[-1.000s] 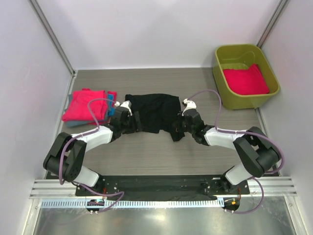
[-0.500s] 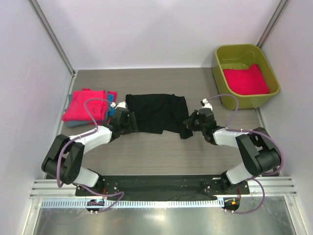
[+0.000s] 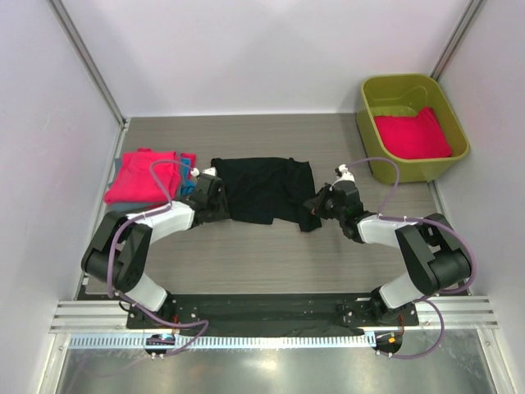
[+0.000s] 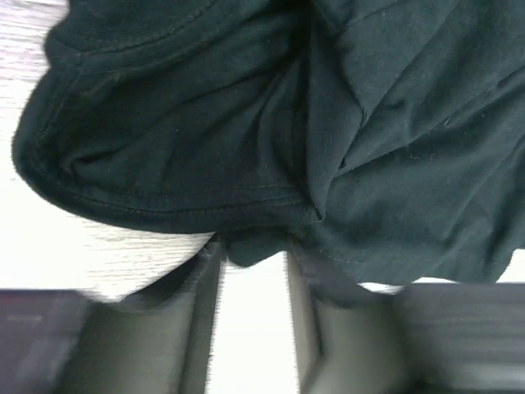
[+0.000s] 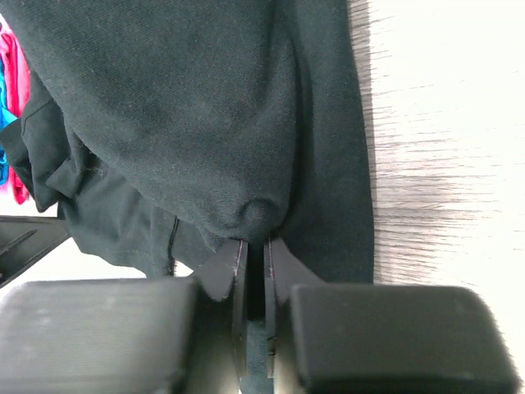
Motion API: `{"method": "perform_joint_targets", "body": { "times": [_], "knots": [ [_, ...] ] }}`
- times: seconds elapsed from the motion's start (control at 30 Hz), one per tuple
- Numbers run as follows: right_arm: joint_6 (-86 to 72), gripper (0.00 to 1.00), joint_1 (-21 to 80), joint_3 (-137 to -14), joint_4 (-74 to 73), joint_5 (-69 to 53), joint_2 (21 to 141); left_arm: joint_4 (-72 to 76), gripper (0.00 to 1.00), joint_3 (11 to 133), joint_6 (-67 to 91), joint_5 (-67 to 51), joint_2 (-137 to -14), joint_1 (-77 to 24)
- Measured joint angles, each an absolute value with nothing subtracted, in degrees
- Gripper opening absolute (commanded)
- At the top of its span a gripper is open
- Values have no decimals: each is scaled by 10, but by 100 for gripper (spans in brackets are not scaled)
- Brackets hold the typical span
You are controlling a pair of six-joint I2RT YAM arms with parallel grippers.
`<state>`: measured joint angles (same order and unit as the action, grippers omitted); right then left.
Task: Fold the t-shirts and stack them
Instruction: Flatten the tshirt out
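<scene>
The black t-shirt lies partly folded and crumpled in the middle of the table. My left gripper is at its left edge. In the left wrist view the jaws stand apart, with the shirt's hem at the fingertips. My right gripper is at the shirt's right edge. In the right wrist view it is shut on a bunched fold of black cloth. A stack of hot-pink t-shirts with a blue one lies at the left.
An olive-green tub stands at the back right with a hot-pink t-shirt inside. Walls close in both sides and the back. Pink and blue cloth shows at the left edge of the right wrist view.
My right gripper has moved right with the shirt's right edge, drawing the black shirt wider and flatter. My left gripper has stayed at the left edge, shifting only slightly.
</scene>
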<state>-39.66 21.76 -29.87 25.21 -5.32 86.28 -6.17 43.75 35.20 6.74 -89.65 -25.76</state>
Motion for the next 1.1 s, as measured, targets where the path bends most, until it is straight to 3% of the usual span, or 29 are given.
{"method": "perform_joint_targets", "body": {
  "times": [0.13,0.3,0.7,0.9,1.1],
  "knots": [
    [-397,22,216,-299,252,-53,863,-61,0,438,353,53,-900,-258],
    [-398,39,211,-294,245,-39,855,-63,0,429,347,55,-881,-258],
    [-418,44,137,-281,167,55,803,-159,0,434,421,0,-572,-232],
    [-413,61,128,-245,170,58,729,-226,0,512,428,-25,-536,-193],
    [-386,62,155,-222,208,34,674,-262,0,522,425,-40,-535,-193]
  ]
}}
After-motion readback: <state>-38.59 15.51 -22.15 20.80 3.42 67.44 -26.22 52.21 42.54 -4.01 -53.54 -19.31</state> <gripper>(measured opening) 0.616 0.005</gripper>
